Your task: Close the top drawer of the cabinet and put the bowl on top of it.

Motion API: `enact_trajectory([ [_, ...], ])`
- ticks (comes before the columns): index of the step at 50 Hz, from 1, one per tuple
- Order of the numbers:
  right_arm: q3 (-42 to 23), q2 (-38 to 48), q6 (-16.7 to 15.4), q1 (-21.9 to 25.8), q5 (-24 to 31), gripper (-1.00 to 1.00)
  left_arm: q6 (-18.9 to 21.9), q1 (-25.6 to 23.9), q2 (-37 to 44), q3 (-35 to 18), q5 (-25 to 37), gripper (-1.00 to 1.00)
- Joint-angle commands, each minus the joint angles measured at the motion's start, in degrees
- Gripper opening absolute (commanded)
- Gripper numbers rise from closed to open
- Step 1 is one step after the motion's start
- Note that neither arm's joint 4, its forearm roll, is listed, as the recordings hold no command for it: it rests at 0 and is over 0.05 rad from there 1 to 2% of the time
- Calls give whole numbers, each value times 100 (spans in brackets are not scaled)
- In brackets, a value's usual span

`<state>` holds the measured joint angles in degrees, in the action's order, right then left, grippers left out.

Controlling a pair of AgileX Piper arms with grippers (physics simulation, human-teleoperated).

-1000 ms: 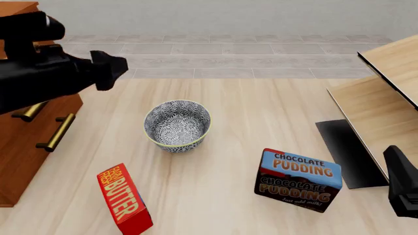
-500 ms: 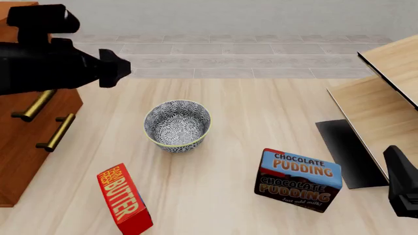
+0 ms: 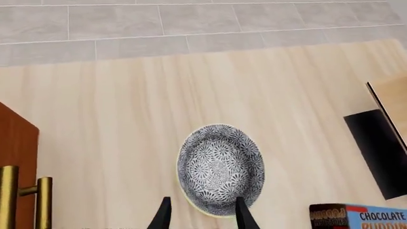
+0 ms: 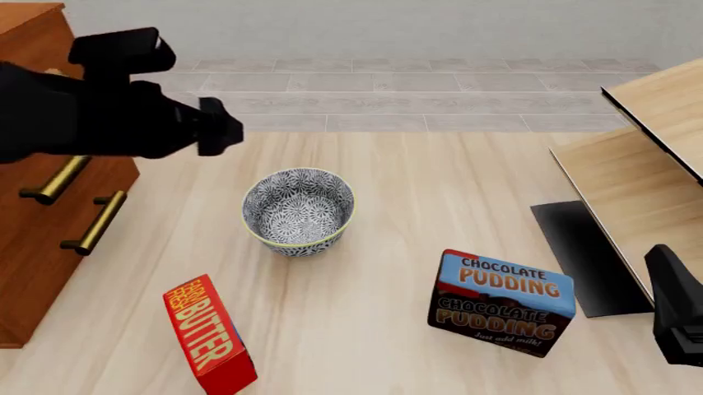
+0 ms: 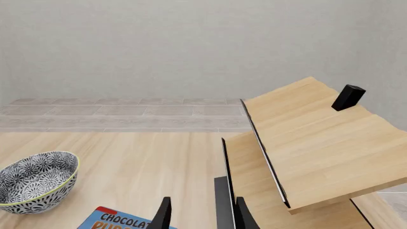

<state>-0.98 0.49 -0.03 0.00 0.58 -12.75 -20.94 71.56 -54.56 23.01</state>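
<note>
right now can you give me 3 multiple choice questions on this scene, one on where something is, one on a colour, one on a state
1. Where does the bowl sit?
A. on the table
B. on top of the cabinet
C. inside a drawer

2. What colour is the butter box?
A. blue
B. red
C. green

3. How are the left gripper's fingers?
A. shut on the bowl
B. open, holding nothing
C. shut on a drawer handle

Answers:
1 A: the bowl stands on the table between the cabinet and the chocolate pudding box.
2 B: its face is red with yellow lettering.
3 B: the left wrist view shows a gap between both fingertips, above the bowl.
</note>
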Motion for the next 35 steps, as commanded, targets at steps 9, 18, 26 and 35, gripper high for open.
enact_trajectory([
  [9, 20, -9, 0, 2, -12, 100, -304, 132, 365, -77, -68, 100],
  [18, 20, -10, 2, 0, -12, 100, -330, 337, 519, 14, -298, 100],
  [26, 20, -10, 0, 2, -12, 100, -437, 384, 615, -24, -329, 100],
  [35, 20, -9, 1, 1, -12, 100, -479, 483, 779, 66, -539, 100],
])
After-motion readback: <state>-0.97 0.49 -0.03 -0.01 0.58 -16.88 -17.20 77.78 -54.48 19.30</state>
